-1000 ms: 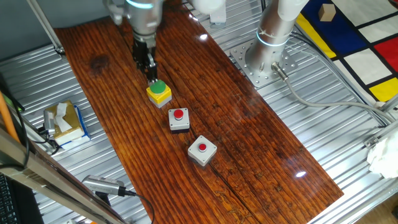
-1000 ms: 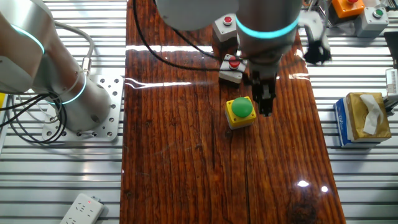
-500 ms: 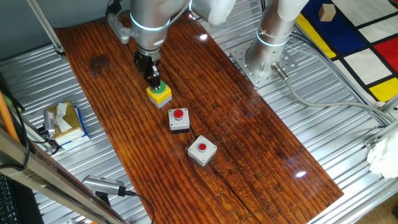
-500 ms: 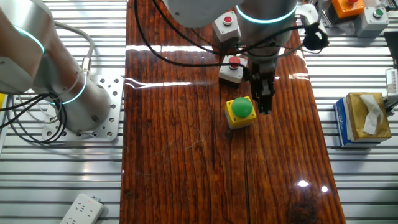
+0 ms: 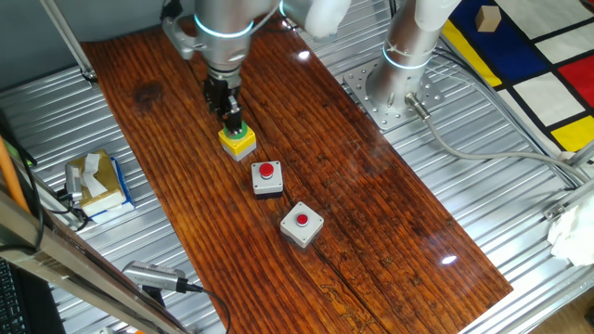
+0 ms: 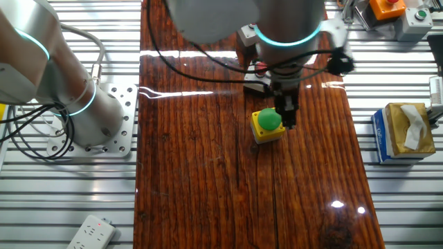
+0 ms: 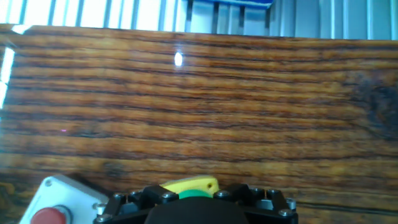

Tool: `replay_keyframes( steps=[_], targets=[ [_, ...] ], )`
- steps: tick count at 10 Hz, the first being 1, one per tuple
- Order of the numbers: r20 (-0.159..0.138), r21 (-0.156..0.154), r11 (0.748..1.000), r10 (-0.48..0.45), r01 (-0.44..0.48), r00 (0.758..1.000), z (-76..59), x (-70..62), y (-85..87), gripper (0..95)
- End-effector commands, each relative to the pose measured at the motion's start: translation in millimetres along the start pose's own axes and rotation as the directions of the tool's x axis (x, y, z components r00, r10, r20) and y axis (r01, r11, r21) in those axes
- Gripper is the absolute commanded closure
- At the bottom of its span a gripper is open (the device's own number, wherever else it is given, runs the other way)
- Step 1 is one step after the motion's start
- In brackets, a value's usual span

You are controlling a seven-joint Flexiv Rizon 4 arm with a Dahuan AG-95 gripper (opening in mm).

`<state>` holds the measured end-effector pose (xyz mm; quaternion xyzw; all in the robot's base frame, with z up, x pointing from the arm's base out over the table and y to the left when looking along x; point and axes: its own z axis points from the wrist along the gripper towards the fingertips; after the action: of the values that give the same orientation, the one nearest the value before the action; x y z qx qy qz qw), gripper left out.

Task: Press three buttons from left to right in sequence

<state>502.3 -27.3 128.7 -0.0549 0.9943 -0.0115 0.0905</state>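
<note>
Nearest the lens in one fixed view, on the dark wooden board (image 5: 353,186), I have the light grey box with a red cap (image 5: 302,224), and just beyond it the white-and-black box with a red cap (image 5: 267,177); the two sit close but apart, in a slanted row. Next along that row is the yellow box with a green cap (image 5: 238,140), and my gripper (image 5: 232,123) is standing right over it, its dark tip still above the cap. From the other fixed view the same gripper (image 6: 284,117) comes down at the edge of the green cap (image 6: 268,120), with the yellow box (image 6: 267,126) under it and the arm's wrist covering most of the red-capped boxes behind. My hand view shows only the gripper body along the bottom edge, a strip of yellow (image 7: 189,185) and green peeking past it, and the white-and-black box (image 7: 55,202) down in the left corner; whether the fingertips are together or apart, I cannot tell from any camera. Off the board, a tissue box (image 5: 96,180) rests on the ribbed metal table (image 5: 520,204), and farther back the arm's base (image 5: 399,65) is bolted beside the board
</note>
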Motion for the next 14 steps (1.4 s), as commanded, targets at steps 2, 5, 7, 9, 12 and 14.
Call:
replay_keyframes(
  steps=[2, 5, 7, 9, 12, 14],
  targets=[
    [0.019, 0.02, 1.0, 0.011, -0.012, 1.0, 1.4, 11.1, 0.0, 19.0],
    [0.029, 0.022, 1.0, 0.018, -0.019, 0.999, 1.3, 22.5, -0.6, 19.0],
    [0.037, 0.023, 0.999, 0.024, -0.025, 0.999, 0.2, 34.5, -0.8, 19.0],
    [0.038, 0.022, 0.999, 0.03, -0.031, 0.999, -1.2, 42.6, -0.8, 19.0],
    [-0.055, -0.018, 0.997, 0.071, -0.072, 0.996, -7.1, 47.0, -1.3, 19.0],
    [-0.093, -0.028, 0.996, 0.082, -0.085, 0.992, -9.6, 46.3, -1.7, 19.0]
  ],
)
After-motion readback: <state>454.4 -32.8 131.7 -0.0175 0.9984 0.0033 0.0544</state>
